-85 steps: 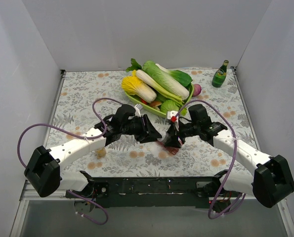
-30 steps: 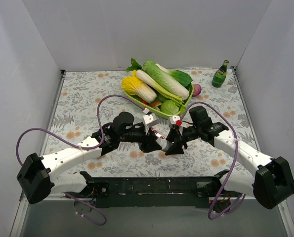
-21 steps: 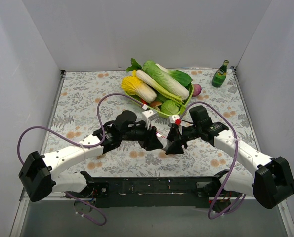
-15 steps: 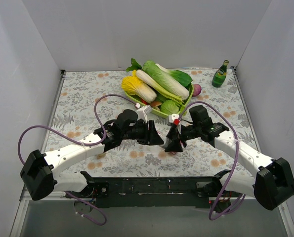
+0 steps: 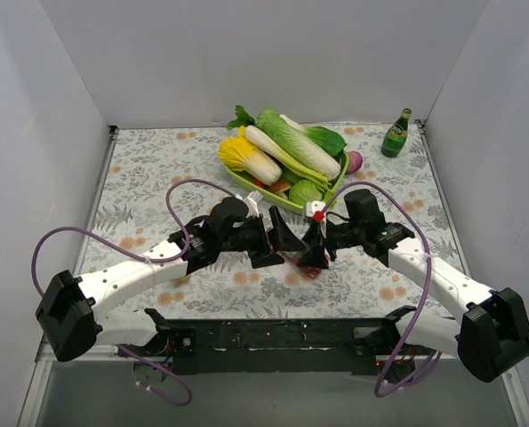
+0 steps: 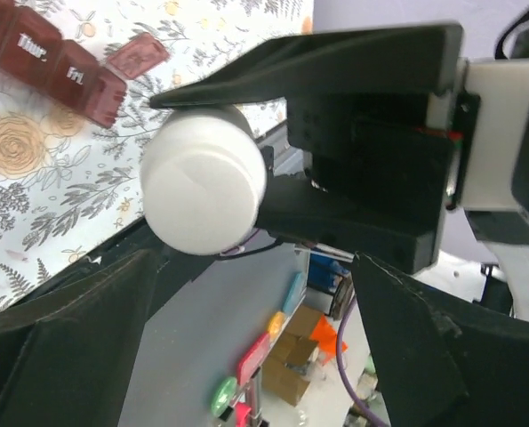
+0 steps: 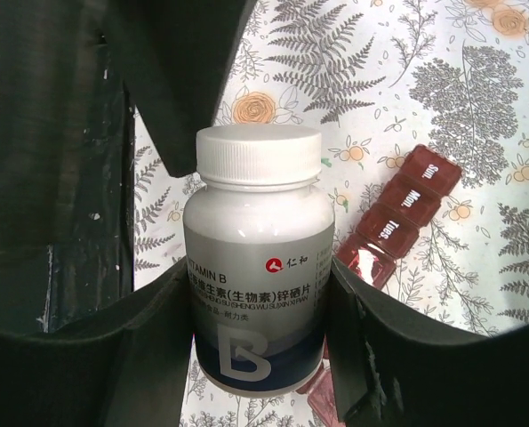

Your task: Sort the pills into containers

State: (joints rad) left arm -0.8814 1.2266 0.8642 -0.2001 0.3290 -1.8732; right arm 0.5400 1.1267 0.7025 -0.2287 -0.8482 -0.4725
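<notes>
The containers are a dark red pill organiser [image 5: 305,267] lying on the floral cloth under both grippers. Day-marked lids show in the right wrist view [image 7: 397,218], and one lid stands open in the left wrist view [image 6: 138,55]. My right gripper [image 7: 257,307] [image 5: 316,247] is shut on a white-capped vitamin bottle [image 7: 255,258], held above the organiser. The bottle's cap [image 6: 202,189] faces my left gripper [image 6: 246,294] [image 5: 282,238], which is open, its fingers apart from the cap. No pills show.
A green tray [image 5: 266,192] piled with vegetables stands just behind the grippers. A green glass bottle [image 5: 395,133] is at the back right corner. White walls close the table on three sides.
My left gripper has opened, let go of the bottle's cap and risen a little. The right gripper still holds the bottle in the same place.
</notes>
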